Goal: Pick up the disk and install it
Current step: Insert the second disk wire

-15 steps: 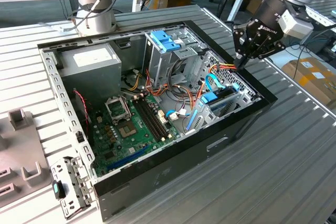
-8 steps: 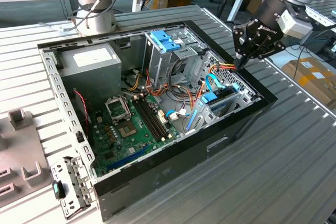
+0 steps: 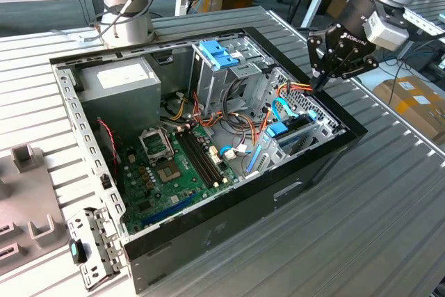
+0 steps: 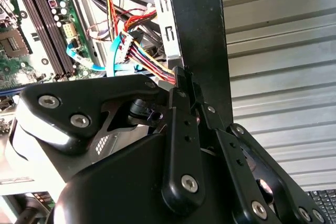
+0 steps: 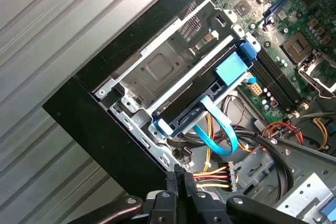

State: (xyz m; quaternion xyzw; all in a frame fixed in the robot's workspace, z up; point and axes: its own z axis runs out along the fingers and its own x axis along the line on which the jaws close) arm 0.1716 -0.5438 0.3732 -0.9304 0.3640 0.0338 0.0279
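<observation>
The disk (image 5: pixel 195 103) lies inside the metal drive cage (image 5: pixel 157 72) at the case's corner, showing as a dark slab edge with blue rails and a blue tab. In the exterior view the disk (image 3: pixel 295 124) sits low in the case near the exterior view's right wall. My gripper (image 3: pixel 321 87) hangs just above that wall, at the bundle of coloured power cables (image 3: pixel 295 88). Its fingers (image 5: pixel 173 178) are closed on the end of these cables. The gripper (image 4: pixel 181 73) holds the power cables (image 4: pixel 131 48), apart from the disk.
The open black computer case (image 3: pixel 208 231) lies on a slatted metal table. Inside are a green motherboard (image 3: pixel 177 172), a grey power-supply box (image 3: pixel 118 81), a blue bracket (image 3: pixel 219 52) atop the upper cage and a blue flat cable (image 5: pixel 220 135). The arm's base (image 3: pixel 128 5) stands behind the case.
</observation>
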